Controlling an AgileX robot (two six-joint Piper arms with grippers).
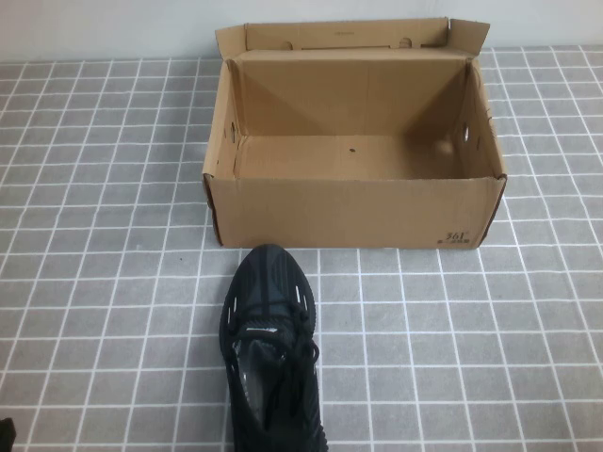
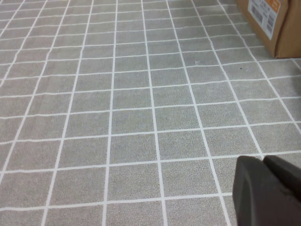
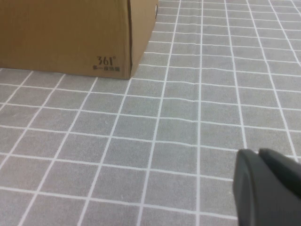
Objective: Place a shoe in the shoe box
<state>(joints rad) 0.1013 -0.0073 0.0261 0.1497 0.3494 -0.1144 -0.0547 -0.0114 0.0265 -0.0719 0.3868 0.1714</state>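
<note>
The black lace-up sneaker (image 1: 270, 353) lies on the grey tiled mat at the near middle, toe pointing at the shoe box. The brown cardboard shoe box (image 1: 353, 209) stands open and empty just beyond it, lid flap up at the back, "361" print at its front right corner. A corner of the box shows in the left wrist view (image 2: 273, 23) and in the right wrist view (image 3: 70, 37). My left gripper (image 2: 264, 162) is shut and empty, low over the mat at the near left. My right gripper (image 3: 259, 155) is shut and empty, near the right front of the box.
The grey mat with white grid lines (image 1: 471, 339) covers the table. A pale wall (image 1: 104, 28) runs behind the box. A dark bit of the left arm (image 1: 6, 433) shows at the bottom left corner of the high view.
</note>
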